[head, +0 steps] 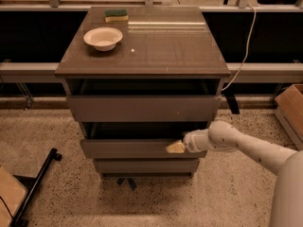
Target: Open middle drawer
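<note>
The middle drawer (128,148) of a grey-brown cabinet has a plain flat front and stands pulled out a little, with a dark gap above its front panel. My gripper (176,147) sits at the right part of that drawer's top edge, touching the front panel. My white arm (236,143) reaches in from the lower right. The taller top drawer (142,108) is also out a little. The shortest bottom drawer (146,165) is in.
A white bowl (103,37) and a green-yellow sponge (116,15) sit on the cabinet top (161,51). A black stand leg (35,188) lies at the lower left. A cardboard box (291,110) stands at the right. A cable (241,56) hangs behind the cabinet.
</note>
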You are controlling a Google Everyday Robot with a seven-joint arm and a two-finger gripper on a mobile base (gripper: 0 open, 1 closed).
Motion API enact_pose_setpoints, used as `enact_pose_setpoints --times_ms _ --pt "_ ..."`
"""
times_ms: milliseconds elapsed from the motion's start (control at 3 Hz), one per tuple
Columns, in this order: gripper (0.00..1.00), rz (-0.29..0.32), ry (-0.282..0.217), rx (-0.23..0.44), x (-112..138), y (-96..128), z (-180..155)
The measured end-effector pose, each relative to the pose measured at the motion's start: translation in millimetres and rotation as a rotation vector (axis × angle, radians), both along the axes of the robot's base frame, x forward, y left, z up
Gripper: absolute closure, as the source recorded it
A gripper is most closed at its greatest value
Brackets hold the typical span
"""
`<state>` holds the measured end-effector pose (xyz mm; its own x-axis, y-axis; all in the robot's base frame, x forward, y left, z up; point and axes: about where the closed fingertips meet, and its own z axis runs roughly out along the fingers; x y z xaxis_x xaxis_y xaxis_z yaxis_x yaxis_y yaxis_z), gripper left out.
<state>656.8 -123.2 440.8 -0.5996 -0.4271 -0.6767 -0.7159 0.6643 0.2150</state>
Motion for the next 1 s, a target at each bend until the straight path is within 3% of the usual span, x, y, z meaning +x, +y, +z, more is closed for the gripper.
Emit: enact_pose_setpoints --times_ms 667,1000 --pt "0.87 0.000 0.000 0.000 0.0 0.0 7.2" --pt "1.00 0.000 0.000 0.000 0.0 0.0 7.4"
